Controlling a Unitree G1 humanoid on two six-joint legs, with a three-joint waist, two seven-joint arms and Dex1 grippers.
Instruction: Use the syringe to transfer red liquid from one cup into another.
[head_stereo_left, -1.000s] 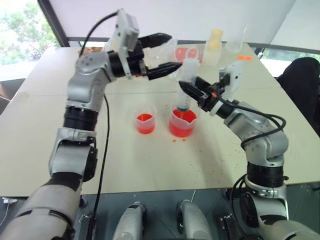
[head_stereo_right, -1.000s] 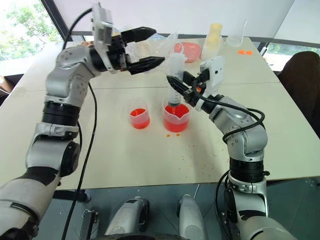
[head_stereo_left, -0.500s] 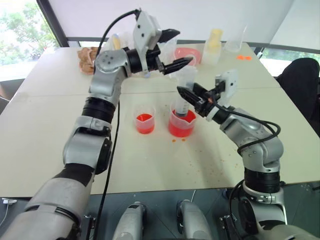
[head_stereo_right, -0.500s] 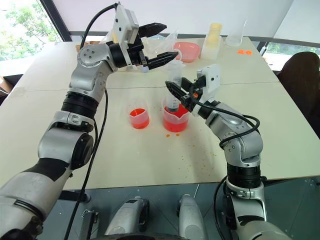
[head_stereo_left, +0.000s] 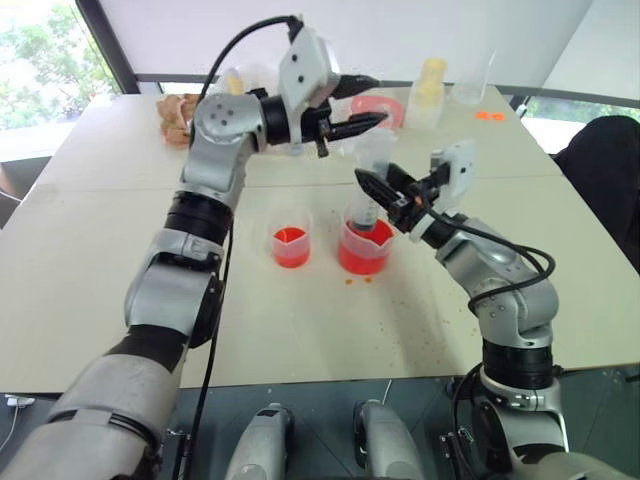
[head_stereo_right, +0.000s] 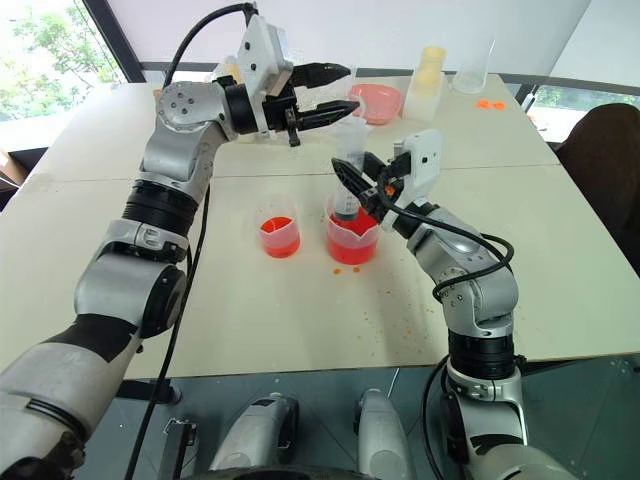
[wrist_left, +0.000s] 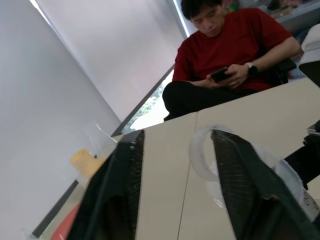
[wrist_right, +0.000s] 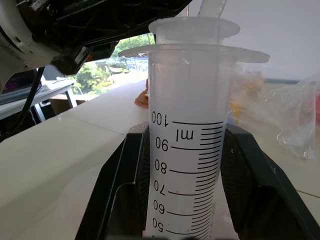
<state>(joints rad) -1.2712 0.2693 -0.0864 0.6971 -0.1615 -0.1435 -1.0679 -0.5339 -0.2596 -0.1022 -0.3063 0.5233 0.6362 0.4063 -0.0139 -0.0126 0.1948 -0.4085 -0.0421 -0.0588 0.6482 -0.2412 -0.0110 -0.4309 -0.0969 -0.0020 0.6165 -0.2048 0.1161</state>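
A clear syringe (head_stereo_right: 347, 170) stands nearly upright on the table (head_stereo_right: 300, 310), its long axis running from twelve o'clock down to six, its tip dipped into the large cup (head_stereo_right: 352, 238) of red liquid (head_stereo_right: 350, 248) near the table's middle. The right gripper (head_stereo_right: 352, 183) reaches in from four o'clock and pinches the barrel partway up, one finger pressed on each side. The plunger head, pushed nearly home, tops the syringe. The left gripper (head_stereo_right: 335, 88) comes in level from ten o'clock, fingers part spread, with the plunger head just beside them; whether they touch it cannot be told. The left gripper is the nearer one to the plunger, and drawing liquid likely means pulling it straight up along the barrel's axis. The small cup (head_stereo_right: 279, 236), holding some red liquid, sits just beside the large cup at nine o'clock.
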